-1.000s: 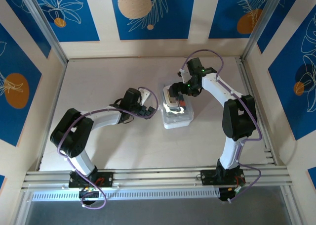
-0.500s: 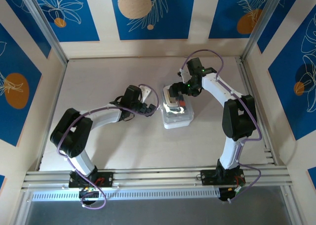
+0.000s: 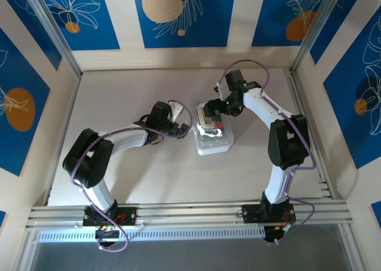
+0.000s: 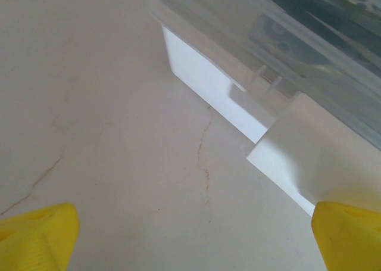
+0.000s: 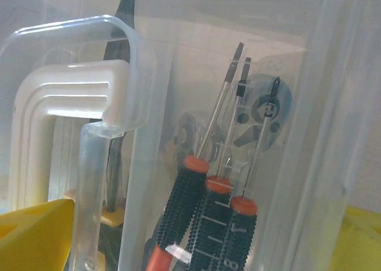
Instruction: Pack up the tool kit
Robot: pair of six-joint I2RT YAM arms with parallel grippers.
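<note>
A translucent white rectangular plastic case (image 3: 214, 135) lies in the middle of the pale table (image 3: 149, 176), between the arms. The left gripper (image 3: 183, 128) sits low just beside its left wall, yellow fingertips (image 4: 41, 235) spread wide around nothing. The right gripper (image 3: 210, 112) hangs over the case's far end, also spread wide, the moulded handle (image 5: 77, 98) close before it. Three black-and-orange-handled screwdrivers (image 5: 205, 211) show through the wall; their white markings include a legible 8.
</note>
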